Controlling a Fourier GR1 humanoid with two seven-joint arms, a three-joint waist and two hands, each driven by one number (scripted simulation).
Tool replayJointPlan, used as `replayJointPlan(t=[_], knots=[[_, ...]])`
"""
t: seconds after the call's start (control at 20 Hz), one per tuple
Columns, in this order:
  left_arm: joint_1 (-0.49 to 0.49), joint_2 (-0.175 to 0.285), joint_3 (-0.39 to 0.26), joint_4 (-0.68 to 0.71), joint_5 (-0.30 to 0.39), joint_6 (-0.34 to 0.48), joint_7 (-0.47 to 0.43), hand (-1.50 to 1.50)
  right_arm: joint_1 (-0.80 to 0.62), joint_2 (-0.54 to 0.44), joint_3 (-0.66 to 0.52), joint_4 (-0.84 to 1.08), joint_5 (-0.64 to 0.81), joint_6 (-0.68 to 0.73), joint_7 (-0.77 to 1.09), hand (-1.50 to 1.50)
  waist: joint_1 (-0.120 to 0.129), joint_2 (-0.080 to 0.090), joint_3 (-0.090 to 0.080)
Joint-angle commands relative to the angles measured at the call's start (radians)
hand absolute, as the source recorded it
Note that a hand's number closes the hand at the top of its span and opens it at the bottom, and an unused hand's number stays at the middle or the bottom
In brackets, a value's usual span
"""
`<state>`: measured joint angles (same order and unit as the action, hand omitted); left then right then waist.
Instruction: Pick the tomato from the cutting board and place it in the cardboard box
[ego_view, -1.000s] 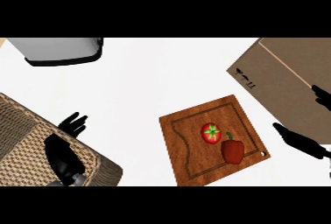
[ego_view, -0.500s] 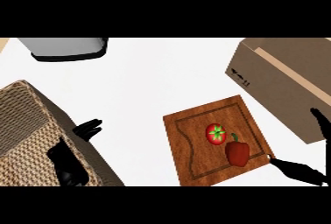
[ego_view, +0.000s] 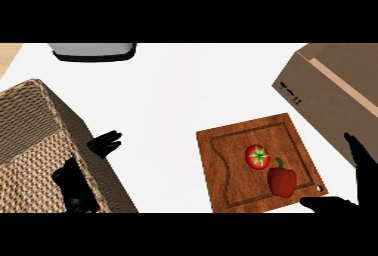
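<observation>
1. The tomato (ego_view: 258, 156) is seen lying on the cutting board (ego_view: 227, 148), near the board's middle, with its green stalk end turned upward
2. A red pepper (ego_view: 282, 179) is laid just beside the tomato on the same board, on the side nearer the robot
3. The right hand (ego_view: 362, 167) is shown at the view's right edge, spread wide: its fingers (ego_view: 357, 148) are held straight and its thumb (ego_view: 325, 204) is set well apart from them
4. Nothing is held in the right hand; the thumb is placed just off the board's near right corner, and whether it touches the board cannot be told
5. The cardboard box (ego_view: 328, 90) is found at the upper right, beyond the board, and its lower edge is overlapped by the right hand's fingers
6. The left hand (ego_view: 102, 145) is seen at the lower left against the wall of a wicker basket (ego_view: 33, 130), fingers relaxed and spread, with nothing grasped
7. A grey object (ego_view: 92, 51) is cut off by the top edge of the white counter (ego_view: 184, 85)
</observation>
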<state>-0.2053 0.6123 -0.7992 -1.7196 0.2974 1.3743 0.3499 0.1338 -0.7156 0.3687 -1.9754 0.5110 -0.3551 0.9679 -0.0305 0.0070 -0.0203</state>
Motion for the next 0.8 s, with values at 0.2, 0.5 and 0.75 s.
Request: replayJointPlan(t=[0.2,0.5,0.75], knots=[[-0.053,0.042,-0.011,-0.004,0.066,-0.221,-0.026,0.0,-0.091,0.092,0.094,-0.063,0.075,0.159,0.349,-1.5,0.028,0.007,0.005],[-0.049,0.065,-0.022,-0.017,0.098,-0.241,-0.064,0.0,-0.187,0.206,0.11,-0.017,0.122,0.201,0.417,-1.5,0.05,0.007,0.006],[-0.04,0.037,-0.036,0.017,0.117,-0.217,-0.092,0.0,-0.203,0.257,0.123,0.008,0.18,0.258,0.471,-1.5,0.032,0.004,0.006]])
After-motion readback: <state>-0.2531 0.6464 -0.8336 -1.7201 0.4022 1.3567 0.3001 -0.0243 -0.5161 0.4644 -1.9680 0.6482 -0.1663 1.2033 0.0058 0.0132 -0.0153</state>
